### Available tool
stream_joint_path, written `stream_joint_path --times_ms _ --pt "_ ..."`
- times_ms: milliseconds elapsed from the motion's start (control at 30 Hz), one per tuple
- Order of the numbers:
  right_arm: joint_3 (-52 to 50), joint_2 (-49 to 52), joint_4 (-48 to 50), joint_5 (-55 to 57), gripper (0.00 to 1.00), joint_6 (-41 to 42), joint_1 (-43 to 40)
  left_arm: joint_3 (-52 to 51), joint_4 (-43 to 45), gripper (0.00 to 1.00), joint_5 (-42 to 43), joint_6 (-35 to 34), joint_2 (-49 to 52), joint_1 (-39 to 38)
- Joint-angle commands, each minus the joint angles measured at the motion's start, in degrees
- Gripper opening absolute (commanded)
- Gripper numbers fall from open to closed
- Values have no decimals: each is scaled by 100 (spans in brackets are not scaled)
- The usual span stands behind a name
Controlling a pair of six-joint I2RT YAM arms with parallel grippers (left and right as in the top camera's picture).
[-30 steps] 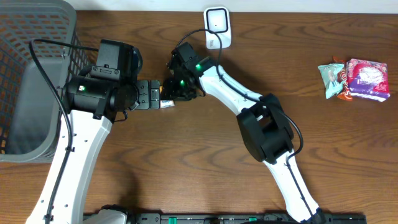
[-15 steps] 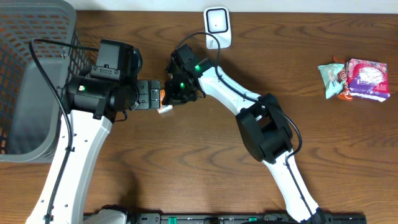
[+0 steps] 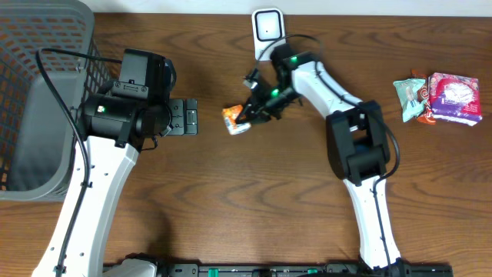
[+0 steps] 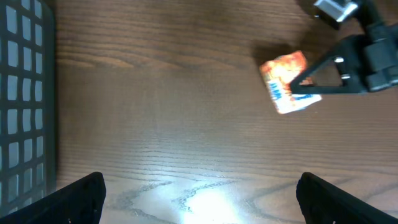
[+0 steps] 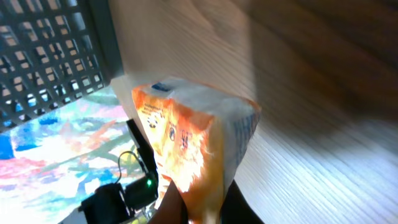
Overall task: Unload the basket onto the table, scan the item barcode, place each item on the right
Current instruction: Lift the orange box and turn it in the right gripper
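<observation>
Wood table (image 3: 231,223) fills the overhead view, with a grey basket (image 3: 31,138) at its far left corner. Beside the basket the left arm (image 3: 100,192) has not moved over the last second, and its claw (image 3: 184,117) stays spread as wide as before, holding nothing; in its own wrist view only bare wood lies between the two fingers.

What has changed is the right arm (image 3: 338,100). A second ago it reached left, so that its claw was down at the table taking the orange packet, well below the raised left one. It has since swung back to the right, and its claw (image 3: 250,114) is now pinched tight on one edge of that orange packet (image 3: 235,120). The pick-up looks finished, and the packet is in the right arm's keeping alone.

A small pile of other snacks (image 3: 442,96) lies untouched at the far right. The white scanner (image 3: 268,29) stands at the far edge, and the packet now hangs to the near left of it, closer than before but apart from it. No barcode can be made out on the faces shown, so the likely remaining work is to turn the printed side toward the scanner and bring it nearer.
</observation>
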Motion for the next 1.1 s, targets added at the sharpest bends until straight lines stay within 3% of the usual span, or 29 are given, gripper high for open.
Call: stream_joint_path --times_ms 0,533,1067 --pt "-4 74 -330 -356 1 -1088 -164 -11 -22 98 -52 -11 -26 -7" --pt "-4 74 -2452 798 1 -4297 -398 -11 -22 98 -52 -11 -26 -7" --pt "-4 74 -2594 1486 1 -4341 -393 -11 -22 98 -52 -11 -26 -7"
